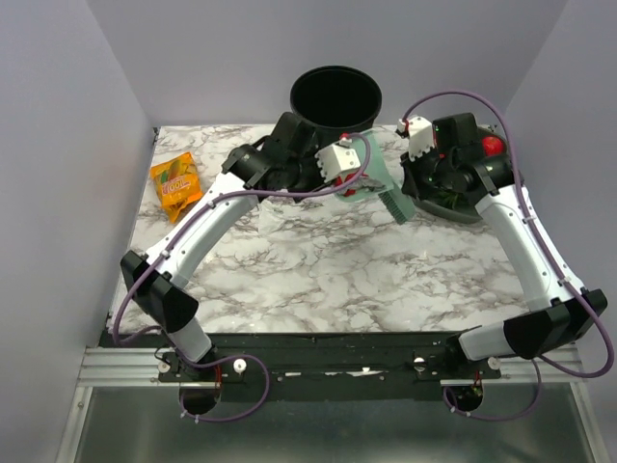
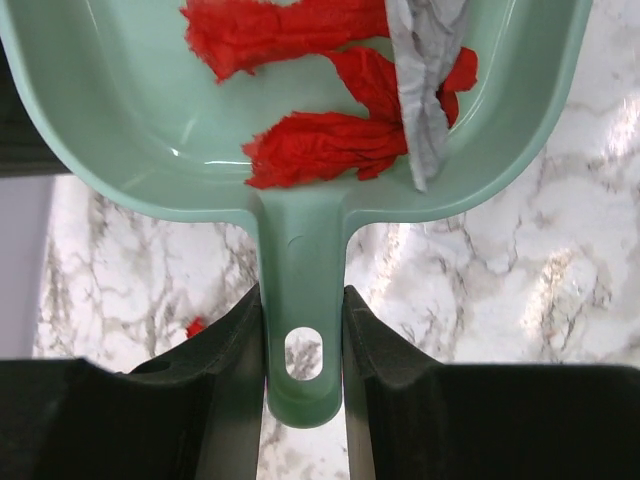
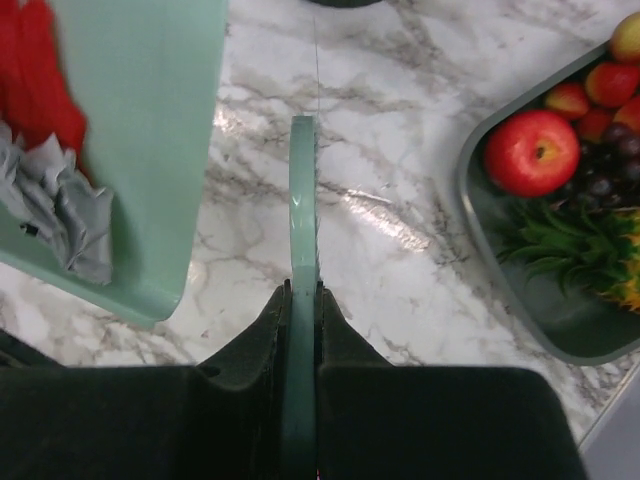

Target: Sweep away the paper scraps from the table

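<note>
The left arm's jaws pinch the handle of a teal dustpan [image 2: 110,110], one dark finger [image 2: 215,350] on each side of the handle, just above its hanging hole. Most of the paper scraps [image 2: 320,145] lie inside the pan: several crumpled bright red pieces, gathered toward its right half. A grey crumpled piece [image 2: 425,90] lies on top of them, against the right wall. One more tiny red scrap [image 2: 195,326] is on the counter [image 2: 520,270], below the pan and to the left of the handle.

The right arm's jaws are pressed together on the thin handle of a teal brush [image 3: 303,250], which is seen edge-on and points away from the wrist over the marble. The dustpan is just to the left of it in the right wrist view, not touching it.

From above, both arms reach to the far side of the counter, near a black bin [image 1: 335,96]. An orange snack packet [image 1: 176,183] lies at the far left, and a grey tray [image 3: 560,330] with a red apple [image 3: 532,152] and other fruit stands at the far right
</note>
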You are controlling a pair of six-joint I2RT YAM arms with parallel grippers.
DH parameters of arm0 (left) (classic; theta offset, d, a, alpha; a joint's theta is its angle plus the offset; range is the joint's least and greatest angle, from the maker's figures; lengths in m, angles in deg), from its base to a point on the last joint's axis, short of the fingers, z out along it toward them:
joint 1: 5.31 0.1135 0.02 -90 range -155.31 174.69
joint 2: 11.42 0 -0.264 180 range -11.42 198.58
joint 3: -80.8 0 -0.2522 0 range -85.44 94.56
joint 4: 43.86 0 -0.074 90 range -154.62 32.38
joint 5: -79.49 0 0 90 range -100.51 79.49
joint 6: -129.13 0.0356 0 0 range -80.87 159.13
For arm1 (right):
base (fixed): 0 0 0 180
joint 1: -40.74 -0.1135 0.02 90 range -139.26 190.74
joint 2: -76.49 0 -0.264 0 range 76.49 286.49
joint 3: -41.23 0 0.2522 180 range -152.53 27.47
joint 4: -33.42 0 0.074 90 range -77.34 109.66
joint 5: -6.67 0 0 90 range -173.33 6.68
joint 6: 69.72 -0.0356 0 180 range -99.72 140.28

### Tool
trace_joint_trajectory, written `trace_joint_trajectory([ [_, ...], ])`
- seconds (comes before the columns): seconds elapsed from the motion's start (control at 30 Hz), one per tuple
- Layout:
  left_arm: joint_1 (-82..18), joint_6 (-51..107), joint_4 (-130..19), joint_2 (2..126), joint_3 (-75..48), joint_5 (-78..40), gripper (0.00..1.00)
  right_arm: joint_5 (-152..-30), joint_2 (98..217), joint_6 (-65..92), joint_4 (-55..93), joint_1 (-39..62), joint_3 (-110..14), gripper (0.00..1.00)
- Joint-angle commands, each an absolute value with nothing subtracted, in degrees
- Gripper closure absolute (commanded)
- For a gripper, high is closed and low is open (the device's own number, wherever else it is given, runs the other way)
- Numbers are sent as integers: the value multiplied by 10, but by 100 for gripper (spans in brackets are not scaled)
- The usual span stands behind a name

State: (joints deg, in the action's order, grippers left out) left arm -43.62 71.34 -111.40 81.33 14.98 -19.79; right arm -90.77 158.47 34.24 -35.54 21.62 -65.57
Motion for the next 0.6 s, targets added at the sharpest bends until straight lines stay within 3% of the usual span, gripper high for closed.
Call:
trace_joint_trajectory([
  [0.0,-433,694,-1155,854,259,-233,100,-960,1554,324,-361,214,-617,99],
  [0.27,-416,665,-1198,947,443,-226,100,-936,1545,333,-348,223,-614,99],
  [0.57,-377,637,-1162,997,535,-194,100,-955,1523,329,-345,239,-559,100],
])
